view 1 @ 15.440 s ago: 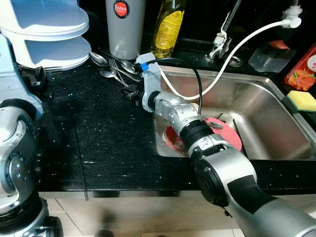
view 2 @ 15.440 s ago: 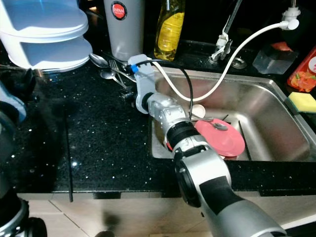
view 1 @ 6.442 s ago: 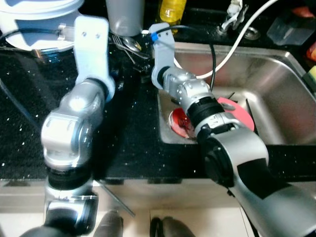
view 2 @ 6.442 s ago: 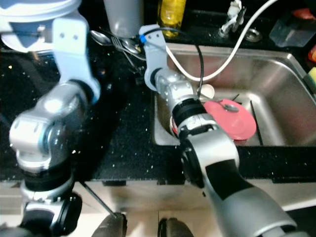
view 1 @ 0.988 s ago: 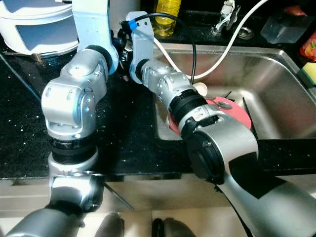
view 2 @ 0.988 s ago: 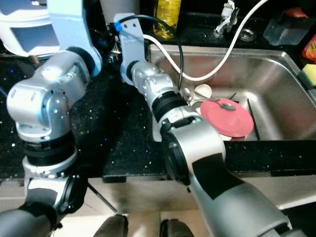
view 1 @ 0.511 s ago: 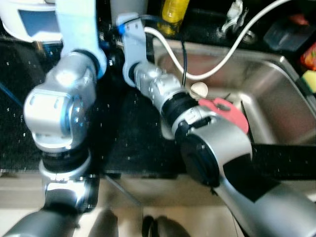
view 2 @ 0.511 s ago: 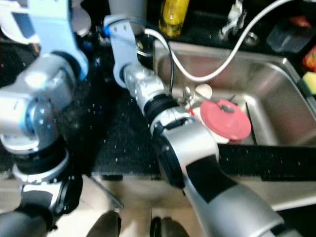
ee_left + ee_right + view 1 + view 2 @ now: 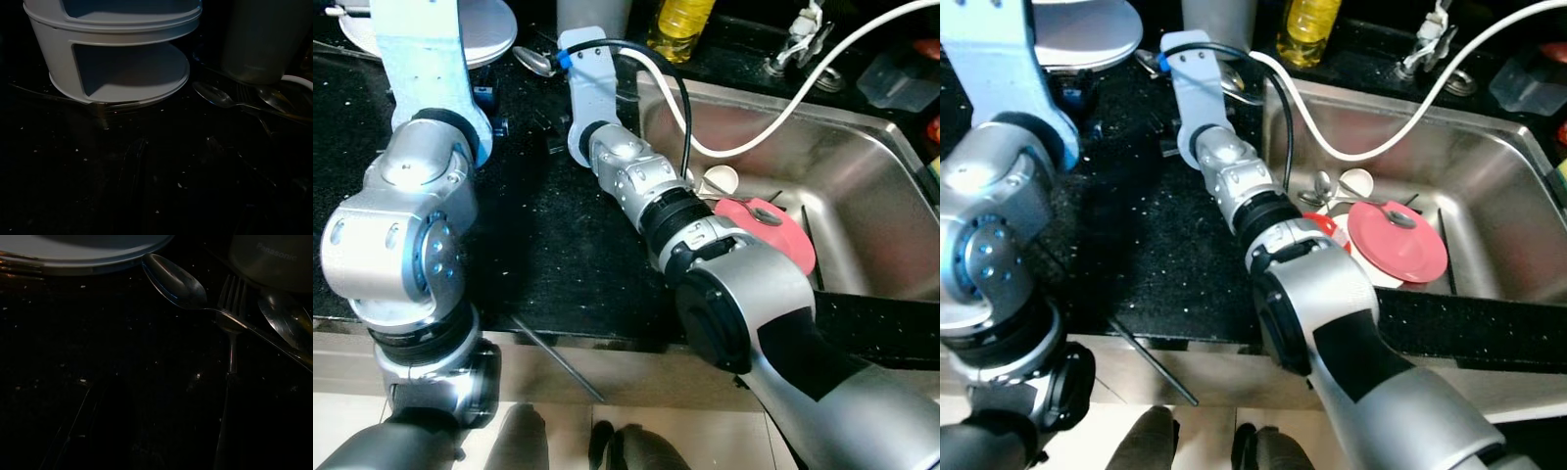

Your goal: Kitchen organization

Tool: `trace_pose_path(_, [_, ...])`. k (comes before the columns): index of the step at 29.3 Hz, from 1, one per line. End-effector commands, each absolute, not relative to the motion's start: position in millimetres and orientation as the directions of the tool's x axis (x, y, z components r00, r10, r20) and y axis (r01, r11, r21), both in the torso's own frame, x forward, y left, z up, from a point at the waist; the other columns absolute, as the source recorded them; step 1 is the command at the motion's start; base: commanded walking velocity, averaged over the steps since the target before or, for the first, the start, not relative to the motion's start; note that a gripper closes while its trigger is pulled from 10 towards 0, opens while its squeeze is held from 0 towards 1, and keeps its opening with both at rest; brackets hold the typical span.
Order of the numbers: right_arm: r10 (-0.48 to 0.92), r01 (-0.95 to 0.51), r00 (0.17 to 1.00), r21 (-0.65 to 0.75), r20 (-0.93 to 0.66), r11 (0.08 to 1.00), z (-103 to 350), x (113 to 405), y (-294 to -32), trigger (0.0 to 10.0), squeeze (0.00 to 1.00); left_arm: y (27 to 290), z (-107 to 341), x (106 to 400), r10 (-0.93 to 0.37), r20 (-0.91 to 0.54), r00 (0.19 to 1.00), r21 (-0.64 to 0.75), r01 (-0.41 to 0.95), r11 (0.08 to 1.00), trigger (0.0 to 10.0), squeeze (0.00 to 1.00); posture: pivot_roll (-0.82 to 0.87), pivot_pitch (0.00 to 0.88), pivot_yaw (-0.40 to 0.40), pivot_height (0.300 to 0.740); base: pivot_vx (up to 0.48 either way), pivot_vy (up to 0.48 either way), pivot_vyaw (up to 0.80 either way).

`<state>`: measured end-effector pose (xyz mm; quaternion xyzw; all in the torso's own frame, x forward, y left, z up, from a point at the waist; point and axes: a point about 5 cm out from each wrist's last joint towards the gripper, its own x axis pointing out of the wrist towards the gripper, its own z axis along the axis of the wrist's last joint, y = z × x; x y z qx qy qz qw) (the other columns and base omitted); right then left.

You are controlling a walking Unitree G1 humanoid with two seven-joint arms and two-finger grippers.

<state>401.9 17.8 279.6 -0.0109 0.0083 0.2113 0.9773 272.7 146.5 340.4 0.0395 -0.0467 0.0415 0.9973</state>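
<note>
Cutlery approach beside the sink (image 9: 862, 186).
The spoon (image 9: 173, 281) and fork (image 9: 230, 323) are located on the tabletop (image 9: 538, 245) left of the sink; tool states cannot be told. Cutlery may be knocked into the sink if crowded.

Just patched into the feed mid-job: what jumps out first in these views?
Both silver arms reach over the black speckled counter toward the cutlery by the grey canister: a spoon and fork lie right ahead of the right pincer. To the right, the steel sink holds a red plate with a spoon on it, and a white hose loops in. A white tiered rack stands at far left.
</note>
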Motion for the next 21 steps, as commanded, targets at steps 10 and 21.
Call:
trace_pose_path(10, [0.278, -0.26, 0.94, 0.115, -0.197, 0.959, 235, 412, -24, 10.0, 0.0, 151, 345, 270, 0.061, 0.102, 0.993, 0.115, -0.072, 0.991, 10.0, 0.0, 0.55, 0.123, -0.126, 0.74, 0.0, 0.0, 0.0])
trace_pose_path(21, [0.317, -0.289, 0.912, 0.142, -0.26, 0.947, 214, 407, -24, 5.3, 0.0, 180, 373, 241, -0.063, 0.182, 0.981, 0.194, 0.027, 0.981, 10.0, 0.0, 0.53, 0.074, -0.098, 0.74, 0.0, 0.0, 0.0])
